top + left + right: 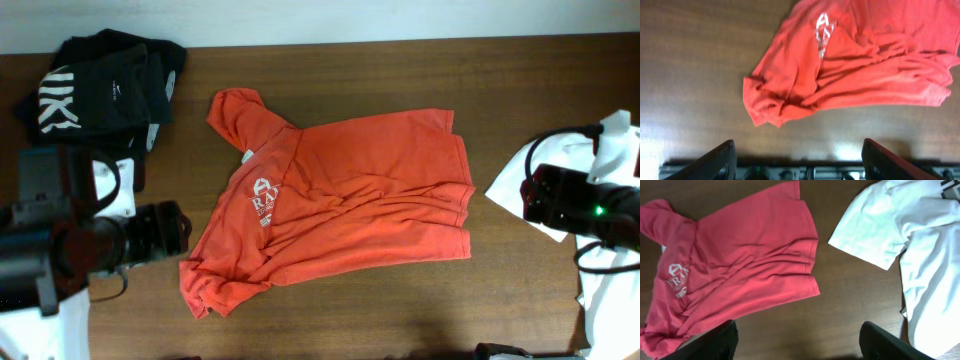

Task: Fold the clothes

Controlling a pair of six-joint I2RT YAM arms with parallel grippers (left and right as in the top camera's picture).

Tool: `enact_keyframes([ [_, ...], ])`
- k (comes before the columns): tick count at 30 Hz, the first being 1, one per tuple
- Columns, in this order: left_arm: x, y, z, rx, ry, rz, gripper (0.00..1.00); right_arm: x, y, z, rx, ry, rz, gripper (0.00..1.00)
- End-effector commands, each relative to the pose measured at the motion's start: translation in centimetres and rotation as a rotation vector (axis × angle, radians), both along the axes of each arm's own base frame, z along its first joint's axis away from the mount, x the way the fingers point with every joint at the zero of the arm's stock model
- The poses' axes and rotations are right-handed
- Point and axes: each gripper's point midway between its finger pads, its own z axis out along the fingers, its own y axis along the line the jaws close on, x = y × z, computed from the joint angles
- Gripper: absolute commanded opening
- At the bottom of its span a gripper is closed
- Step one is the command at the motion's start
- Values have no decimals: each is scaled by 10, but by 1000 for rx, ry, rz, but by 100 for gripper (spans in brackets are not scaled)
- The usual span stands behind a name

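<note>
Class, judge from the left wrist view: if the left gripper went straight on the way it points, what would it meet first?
Probably the wooden table, just short of the orange T-shirt. The left gripper is open, with nothing in between. Depth is unclear, so the shirt could come first.

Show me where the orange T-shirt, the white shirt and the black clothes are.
orange T-shirt (350,200): overhead view, middle of its body.
white shirt (870,235): right wrist view, on its sleeve.
black clothes (120,75): overhead view, middle of the pile.
</note>
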Motion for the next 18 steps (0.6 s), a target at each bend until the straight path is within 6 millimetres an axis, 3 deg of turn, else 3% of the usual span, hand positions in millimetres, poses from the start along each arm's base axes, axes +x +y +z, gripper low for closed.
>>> enact_keyframes([
  [1, 37, 4, -23, 0, 18, -25, 79, 14, -4, -16, 9, 76, -12, 88],
  [2, 54, 6, -32, 4, 12, -32, 79, 18, -5, -20, 13, 97, -12, 97],
  [5, 113, -2, -76, -33, 29, -141, 76, 43, -5, -48, 54, 213, -1, 99],
  [8, 153, -9, -142, -38, 139, -209, 72, 49, -1, -78, 106, 325, 10, 99],
  [9, 162, -9, -156, -40, 150, -212, 69, 49, -1, -83, 109, 345, 11, 99],
  [11, 188, -11, -203, -36, 181, -233, 66, 49, -1, -87, 109, 360, 17, 99],
  [15, 204, -8, -267, 175, 258, -288, 66, 50, -2, -87, 101, 356, 26, 99],
  [18, 207, -24, -291, 203, 280, -332, 66, 52, -2, -87, 100, 349, 26, 99],
])
